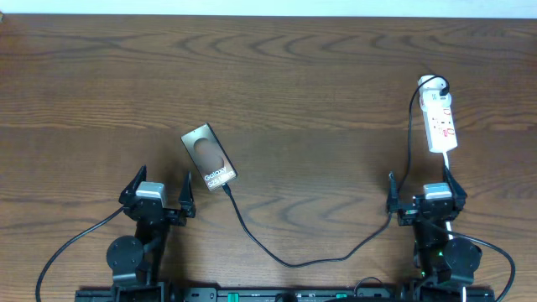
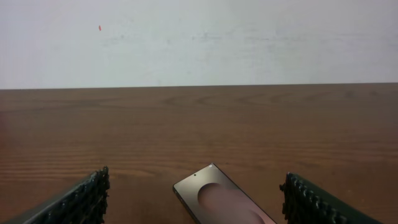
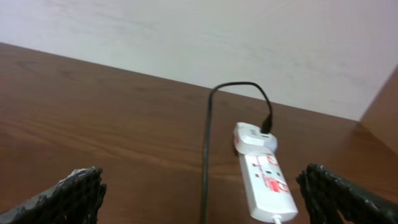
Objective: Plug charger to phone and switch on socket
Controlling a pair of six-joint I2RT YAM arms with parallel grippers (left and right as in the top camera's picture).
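Note:
The phone (image 1: 210, 155) lies flat and tilted on the table, with white text and a brownish oval on its screen. It also shows in the left wrist view (image 2: 217, 200), just ahead of my open, empty left gripper (image 1: 161, 184) (image 2: 196, 182). The black charger cable (image 1: 294, 262) runs from the phone's lower end in a loop to a white adapter (image 1: 431, 83) on the socket (image 1: 442, 124). I cannot tell whether the tip is seated in the phone. My open, empty right gripper (image 1: 420, 183) (image 3: 202, 177) is just short of the socket (image 3: 268, 185), with the cable (image 3: 206, 155) between its fingers.
The wooden table (image 1: 319, 75) meets a pale wall at the back. The socket's white cord (image 1: 448, 159) runs toward the right arm base (image 1: 453, 260). The left arm base (image 1: 126, 252) stands at the front left.

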